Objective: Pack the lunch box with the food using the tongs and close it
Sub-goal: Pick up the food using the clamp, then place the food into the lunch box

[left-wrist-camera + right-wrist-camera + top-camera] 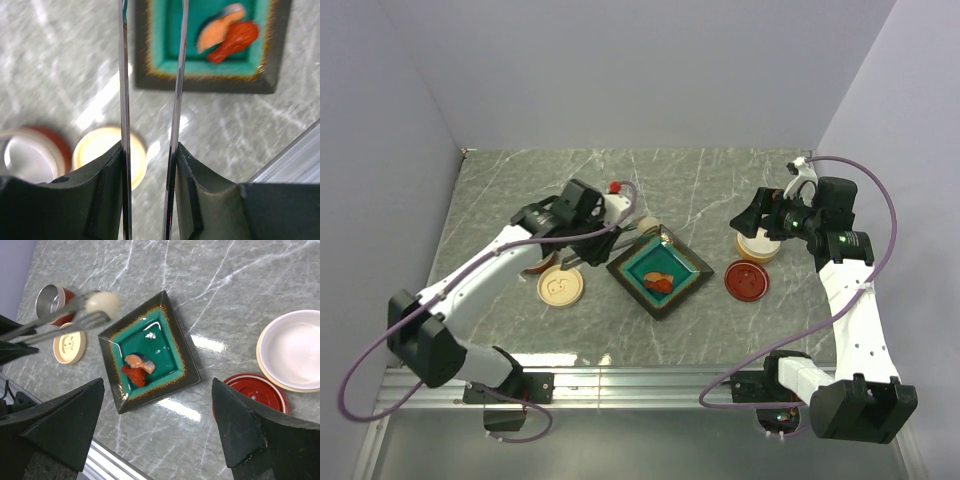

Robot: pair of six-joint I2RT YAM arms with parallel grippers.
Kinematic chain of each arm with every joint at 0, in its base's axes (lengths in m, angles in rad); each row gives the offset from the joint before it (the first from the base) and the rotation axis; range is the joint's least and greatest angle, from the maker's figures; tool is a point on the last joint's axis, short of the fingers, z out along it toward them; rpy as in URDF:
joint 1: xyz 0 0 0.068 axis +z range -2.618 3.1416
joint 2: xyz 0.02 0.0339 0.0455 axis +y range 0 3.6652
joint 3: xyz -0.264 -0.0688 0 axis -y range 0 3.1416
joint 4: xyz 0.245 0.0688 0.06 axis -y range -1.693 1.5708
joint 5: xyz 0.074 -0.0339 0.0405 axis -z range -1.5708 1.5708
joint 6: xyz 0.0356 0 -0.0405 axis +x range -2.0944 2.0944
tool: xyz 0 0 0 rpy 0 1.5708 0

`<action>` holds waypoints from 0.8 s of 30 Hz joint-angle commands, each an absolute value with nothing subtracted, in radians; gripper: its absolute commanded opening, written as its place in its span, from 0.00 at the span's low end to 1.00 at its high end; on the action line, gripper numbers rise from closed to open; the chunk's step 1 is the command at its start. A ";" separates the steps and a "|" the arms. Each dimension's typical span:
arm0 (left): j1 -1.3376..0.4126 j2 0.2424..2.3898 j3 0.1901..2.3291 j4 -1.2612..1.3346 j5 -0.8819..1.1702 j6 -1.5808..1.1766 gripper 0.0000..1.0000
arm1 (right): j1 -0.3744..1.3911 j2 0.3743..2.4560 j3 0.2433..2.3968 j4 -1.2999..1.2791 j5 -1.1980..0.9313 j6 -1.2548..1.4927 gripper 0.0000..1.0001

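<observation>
Left jaws half-closed on the tongs, whose long axis runs straight out from them. Egg pinched at the tips, just outside the dish. Right jaws wide open, empty, by white bowl, across dish from egg.

The left arm reaches forward and to the right from its base, its wrist turned so the left tool points right. Its fingers are partway closed, pressing on both sides of the tongs. The right arm rises from its base and bends left at the wrist. The right tool hangs in the air, jaws spread wide, holding nothing.
</observation>
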State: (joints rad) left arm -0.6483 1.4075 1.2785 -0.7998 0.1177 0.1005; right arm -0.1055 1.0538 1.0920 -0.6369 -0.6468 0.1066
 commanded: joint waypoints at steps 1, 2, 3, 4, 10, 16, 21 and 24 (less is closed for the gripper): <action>-0.578 1.315 1.262 -0.862 0.109 0.158 0.31 | -0.112 1.028 1.101 -0.598 -0.676 0.089 0.95; -0.560 1.275 1.259 -0.886 0.104 0.178 0.31 | -0.112 1.028 1.103 -0.600 -0.681 0.084 0.95; -0.522 1.253 1.256 -0.900 0.088 0.190 0.31 | -0.112 1.028 1.103 -0.598 -0.681 0.084 0.95; -0.505 1.227 1.244 -0.910 0.075 0.221 0.30 | -0.112 1.026 1.101 -0.600 -0.680 0.083 0.95; -0.371 1.022 1.161 -1.009 0.003 0.337 0.30 | -0.110 1.017 1.085 -0.572 -0.686 0.071 0.95; -0.261 0.848 1.054 -1.058 -0.067 0.364 0.29 | -0.106 1.022 1.069 -0.538 -0.693 0.081 0.95; -0.197 0.793 0.999 -1.075 -0.116 0.348 0.30 | -0.092 1.032 1.081 -0.525 -0.698 0.091 0.95; -0.163 0.802 0.963 -1.057 -0.123 0.342 0.30 | -0.091 1.037 1.089 -0.515 -0.693 0.098 0.96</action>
State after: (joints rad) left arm -0.1940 0.7982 0.9810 -1.0714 -0.0887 0.3321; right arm -0.0978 1.0420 1.0721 -0.5728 -0.6823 0.0891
